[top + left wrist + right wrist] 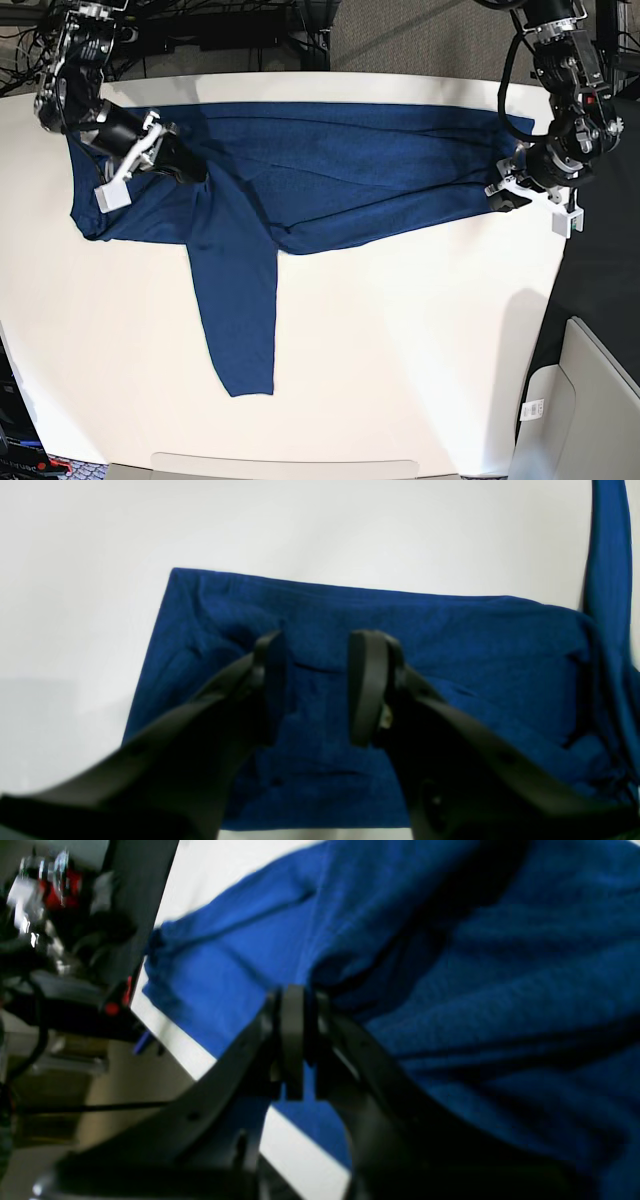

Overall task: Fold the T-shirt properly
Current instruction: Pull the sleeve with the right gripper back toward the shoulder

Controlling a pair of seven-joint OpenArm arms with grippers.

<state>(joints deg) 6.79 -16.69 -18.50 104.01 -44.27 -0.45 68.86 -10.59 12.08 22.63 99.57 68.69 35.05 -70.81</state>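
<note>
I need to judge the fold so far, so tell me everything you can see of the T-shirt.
The T-shirt is dark blue heathered knit. It lies mostly flat across the far half of the white table, partly folded lengthwise and creased. One long sleeve trails toward the near edge. The right tool is shut, pinching bunched fabric. The left tool is open over the other end, gripping nothing visible.

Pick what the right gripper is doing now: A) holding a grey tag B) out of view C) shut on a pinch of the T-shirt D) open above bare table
C: the right gripper has its jaws pressed together with bunched T-shirt fabric between them.
</note>
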